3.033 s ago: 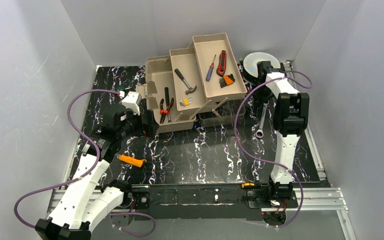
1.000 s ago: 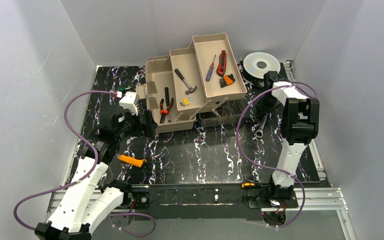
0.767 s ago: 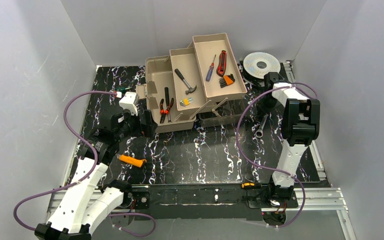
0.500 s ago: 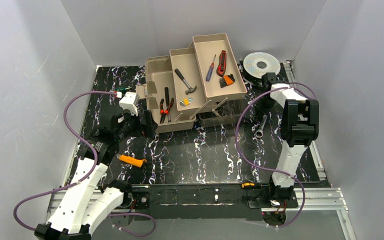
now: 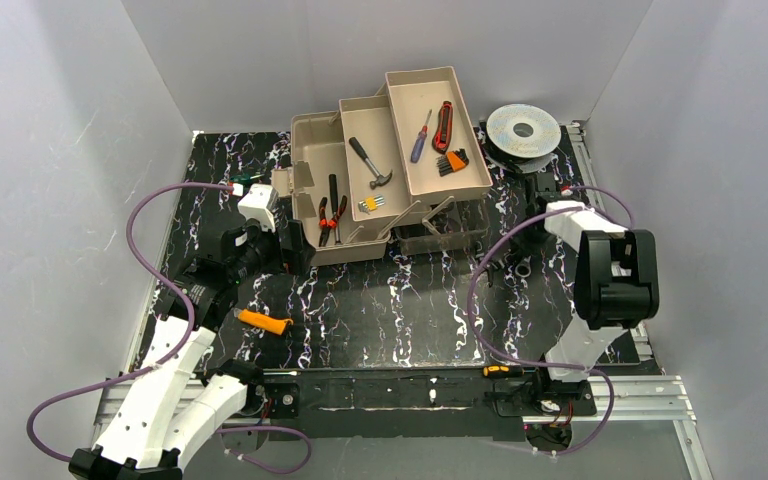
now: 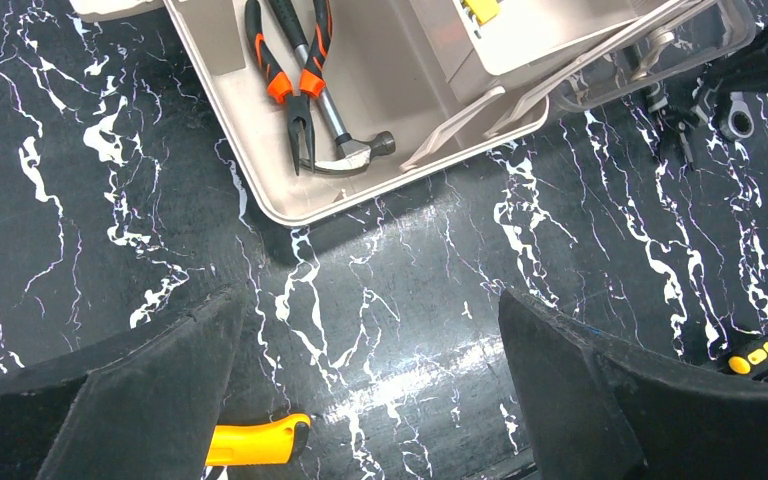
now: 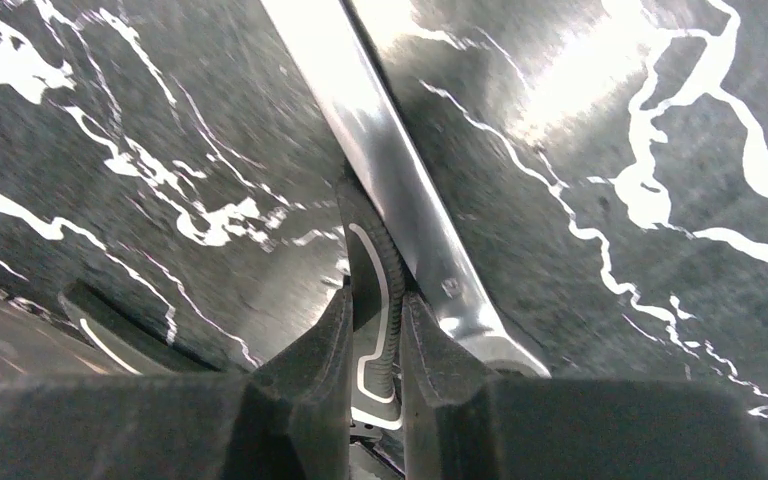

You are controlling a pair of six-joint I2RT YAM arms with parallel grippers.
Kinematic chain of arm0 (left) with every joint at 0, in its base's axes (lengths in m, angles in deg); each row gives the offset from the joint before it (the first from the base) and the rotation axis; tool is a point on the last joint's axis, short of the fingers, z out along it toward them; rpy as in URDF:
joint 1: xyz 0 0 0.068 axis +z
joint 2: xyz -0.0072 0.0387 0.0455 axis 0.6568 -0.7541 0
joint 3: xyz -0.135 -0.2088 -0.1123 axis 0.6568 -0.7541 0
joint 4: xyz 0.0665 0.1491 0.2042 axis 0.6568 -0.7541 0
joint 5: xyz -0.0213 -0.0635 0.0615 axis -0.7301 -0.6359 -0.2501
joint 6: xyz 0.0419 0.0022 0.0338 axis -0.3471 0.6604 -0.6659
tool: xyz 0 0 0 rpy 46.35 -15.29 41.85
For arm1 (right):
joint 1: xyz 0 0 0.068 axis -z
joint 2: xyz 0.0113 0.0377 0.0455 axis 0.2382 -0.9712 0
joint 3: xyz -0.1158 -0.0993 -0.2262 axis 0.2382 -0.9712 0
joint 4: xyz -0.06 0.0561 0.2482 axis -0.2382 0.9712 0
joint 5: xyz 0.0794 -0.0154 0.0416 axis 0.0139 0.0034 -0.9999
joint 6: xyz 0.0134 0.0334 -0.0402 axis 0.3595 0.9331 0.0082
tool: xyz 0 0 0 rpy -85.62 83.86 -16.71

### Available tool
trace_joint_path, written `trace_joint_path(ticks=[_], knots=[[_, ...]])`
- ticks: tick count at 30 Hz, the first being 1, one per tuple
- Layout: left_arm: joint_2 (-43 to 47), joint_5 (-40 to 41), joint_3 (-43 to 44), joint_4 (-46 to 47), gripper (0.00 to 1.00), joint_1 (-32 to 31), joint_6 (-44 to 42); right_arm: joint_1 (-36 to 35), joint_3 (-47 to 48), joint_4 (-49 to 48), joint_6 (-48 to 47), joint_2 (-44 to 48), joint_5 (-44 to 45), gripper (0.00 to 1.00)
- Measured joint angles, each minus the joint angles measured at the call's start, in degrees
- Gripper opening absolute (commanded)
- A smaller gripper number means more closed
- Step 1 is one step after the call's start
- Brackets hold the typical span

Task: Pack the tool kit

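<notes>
The left gripper (image 6: 368, 300) hangs spread wide, holding nothing. The open toolbox (image 6: 400, 100) lies just ahead of its fingertips, and an orange-handled tool (image 6: 255, 440) lies just behind them. The right gripper (image 7: 375, 310) is clenched on a black handle beside a silver wrench (image 7: 390, 180), with the toolbox off to its left.

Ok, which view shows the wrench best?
Right wrist: the wrench fills the frame, its shaft just beyond the fingers. Top view shows only its ring end beside the arm; left wrist catches that end far off.
</notes>
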Motion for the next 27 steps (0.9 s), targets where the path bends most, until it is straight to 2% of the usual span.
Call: trace_joint_path(ticks=[6, 12, 20, 27], knots=[[0.0, -0.2, 0.0, 0.0, 0.99, 0.0, 0.0, -0.8, -9.5, -4.5, -2.7, 7.7, -0.1, 0.01], [0.0, -0.2, 0.0, 0.0, 0.99, 0.0, 0.0, -4.4, -15.0, -5.1, -4.5, 13.1, -1.2, 0.01], [0.0, -0.1, 0.0, 0.0, 0.99, 0.0, 0.0, -10.4, -17.0, 0.8, -4.0, 18.0, -2.1, 0.01], [0.0, -0.2, 0.0, 0.0, 1.0, 0.0, 0.0, -7.7, -17.0, 4.7, -3.3, 25.9, -0.8, 0.01]])
